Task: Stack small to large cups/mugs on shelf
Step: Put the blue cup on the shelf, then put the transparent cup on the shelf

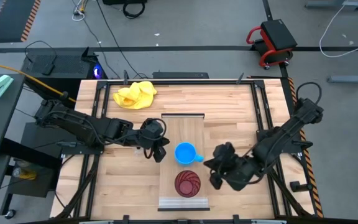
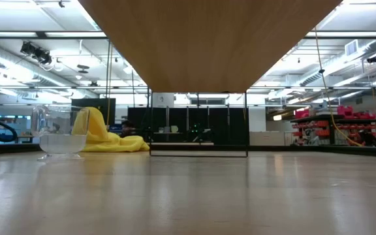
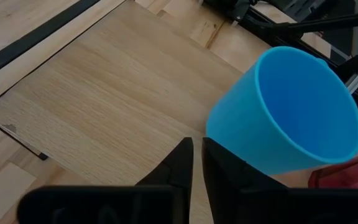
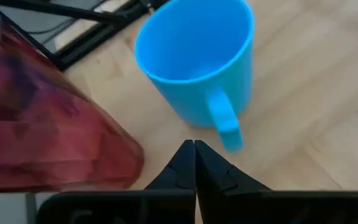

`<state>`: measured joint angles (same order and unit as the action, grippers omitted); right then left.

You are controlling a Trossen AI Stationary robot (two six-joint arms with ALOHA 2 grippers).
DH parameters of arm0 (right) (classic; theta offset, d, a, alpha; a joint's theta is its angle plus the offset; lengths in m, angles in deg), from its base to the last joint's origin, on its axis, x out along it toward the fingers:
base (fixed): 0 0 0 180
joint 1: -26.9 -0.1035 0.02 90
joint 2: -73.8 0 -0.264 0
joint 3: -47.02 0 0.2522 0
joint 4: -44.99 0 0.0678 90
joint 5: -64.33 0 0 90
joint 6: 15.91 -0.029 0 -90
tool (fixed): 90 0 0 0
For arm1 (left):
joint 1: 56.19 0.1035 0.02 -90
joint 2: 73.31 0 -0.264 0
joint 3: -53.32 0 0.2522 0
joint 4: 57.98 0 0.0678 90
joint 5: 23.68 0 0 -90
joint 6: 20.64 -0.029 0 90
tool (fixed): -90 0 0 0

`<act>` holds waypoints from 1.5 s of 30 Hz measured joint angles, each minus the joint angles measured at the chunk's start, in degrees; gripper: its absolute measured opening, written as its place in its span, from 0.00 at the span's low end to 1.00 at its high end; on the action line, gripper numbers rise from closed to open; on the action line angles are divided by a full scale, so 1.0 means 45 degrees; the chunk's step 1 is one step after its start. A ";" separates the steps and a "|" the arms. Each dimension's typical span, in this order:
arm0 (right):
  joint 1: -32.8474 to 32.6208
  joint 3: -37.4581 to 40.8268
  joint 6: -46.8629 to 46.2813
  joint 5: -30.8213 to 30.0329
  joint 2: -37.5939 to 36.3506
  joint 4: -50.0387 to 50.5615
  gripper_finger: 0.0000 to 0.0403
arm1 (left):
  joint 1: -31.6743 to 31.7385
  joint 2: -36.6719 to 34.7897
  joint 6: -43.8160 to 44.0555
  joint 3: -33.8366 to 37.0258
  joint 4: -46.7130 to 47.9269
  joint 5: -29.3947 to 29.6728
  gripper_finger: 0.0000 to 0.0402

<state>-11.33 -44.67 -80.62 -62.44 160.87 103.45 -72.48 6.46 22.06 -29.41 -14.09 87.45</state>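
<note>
The bright blue mug (image 1: 185,153) stands upright on its base on the pale shelf board (image 1: 183,127), its handle (image 4: 224,121) toward the table's right. The dark red tumbler (image 1: 188,183) stands just nearer on the same board. The clear glass cup (image 2: 61,134) shows only in the low view, standing on the tabletop in front of the yellow cloth. My left gripper (image 1: 161,154) is shut, close to the mug's left wall (image 3: 241,143). My right gripper (image 1: 215,172) is shut, a short way right of the mug's handle, beside the tumbler (image 4: 36,118). My left gripper's shut fingers (image 3: 219,165) lie close beside the lower part of the blue mug's outer wall, slanting down from the table's left. I cannot tell whether they touch it. The mug stands upright on the board.
A crumpled yellow cloth (image 1: 135,94) lies at the table's far left. The shelf board's underside (image 2: 207,39) spans the top of the low view. Black frame rails (image 1: 261,112) run along the table's sides. Bare slatted tabletop (image 1: 229,106) lies to the far right.
</note>
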 joint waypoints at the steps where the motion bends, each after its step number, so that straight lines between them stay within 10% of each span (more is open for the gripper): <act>1: 0.0123 0.0000 0.0139 0.0141 0.0093 -0.0085 0.01 | 0.0017 0.0000 0.0017 0.0000 -0.0017 0.0005 0.11; 28: 0.0422 -0.0130 0.0441 0.0740 -0.0913 0.0493 0.01 | 0.0173 0.0083 -0.0316 -0.0033 -0.0234 0.0136 0.07; 45: 0.0032 -0.0306 -0.1882 0.0634 -0.4306 0.5755 0.09 | 0.0709 -0.1860 0.4366 -0.0039 1.2057 -0.1130 0.07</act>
<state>-11.19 -46.05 -89.08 -59.59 141.49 129.35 -69.29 -1.91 41.71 -29.59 40.17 82.36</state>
